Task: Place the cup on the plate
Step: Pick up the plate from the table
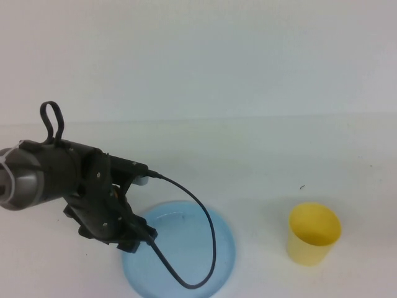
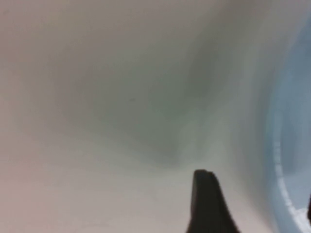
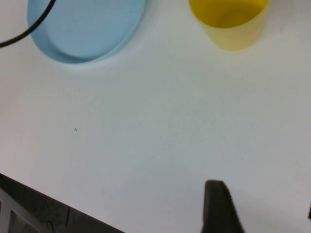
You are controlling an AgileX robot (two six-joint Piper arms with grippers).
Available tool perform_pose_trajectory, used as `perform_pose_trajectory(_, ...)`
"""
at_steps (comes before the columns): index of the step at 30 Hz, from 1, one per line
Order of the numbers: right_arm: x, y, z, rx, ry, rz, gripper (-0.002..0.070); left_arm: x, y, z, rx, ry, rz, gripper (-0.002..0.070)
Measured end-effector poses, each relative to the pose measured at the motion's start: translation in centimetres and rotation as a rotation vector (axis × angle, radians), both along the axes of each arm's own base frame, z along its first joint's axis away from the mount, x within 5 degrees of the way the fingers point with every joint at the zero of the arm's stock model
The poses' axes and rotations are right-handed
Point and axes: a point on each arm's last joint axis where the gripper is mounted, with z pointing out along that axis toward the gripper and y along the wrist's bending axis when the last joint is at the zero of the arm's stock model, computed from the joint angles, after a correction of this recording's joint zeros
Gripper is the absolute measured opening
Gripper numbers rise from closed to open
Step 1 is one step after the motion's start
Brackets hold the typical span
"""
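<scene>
The yellow cup (image 1: 314,233) stands upright on the white table, to the right of the light blue plate (image 1: 186,254) and apart from it. My left gripper (image 1: 133,239) hangs low over the plate's left edge. In the left wrist view it (image 2: 257,204) is open, one finger (image 2: 205,199) over bare table and the plate's rim (image 2: 279,145) lying between the fingers, untouched. My right gripper (image 3: 265,206) is open and holds nothing; it is out of the high view. Its camera looks across bare table at the cup (image 3: 229,22) and the plate (image 3: 87,29).
A black cable (image 1: 208,248) from the left arm loops over the plate's middle. A small dark speck (image 1: 302,186) lies behind the cup. The table's dark near edge (image 3: 34,211) shows in the right wrist view.
</scene>
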Motion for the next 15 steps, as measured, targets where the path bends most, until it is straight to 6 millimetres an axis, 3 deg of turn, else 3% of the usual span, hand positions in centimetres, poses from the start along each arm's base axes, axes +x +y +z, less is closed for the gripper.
perform_pose_trajectory(8, -0.03, 0.01, -0.01, 0.000, 0.003, 0.002, 0.0389, 0.35, 0.53, -0.60, 0.005, 0.015, 0.024, 0.0216)
perform_pose_trajectory(15, -0.02, 0.00, -0.01, 0.000, 0.002, 0.001, 0.0389, 0.39, 0.52, -0.62, 0.003, 0.012, 0.025, 0.0181)
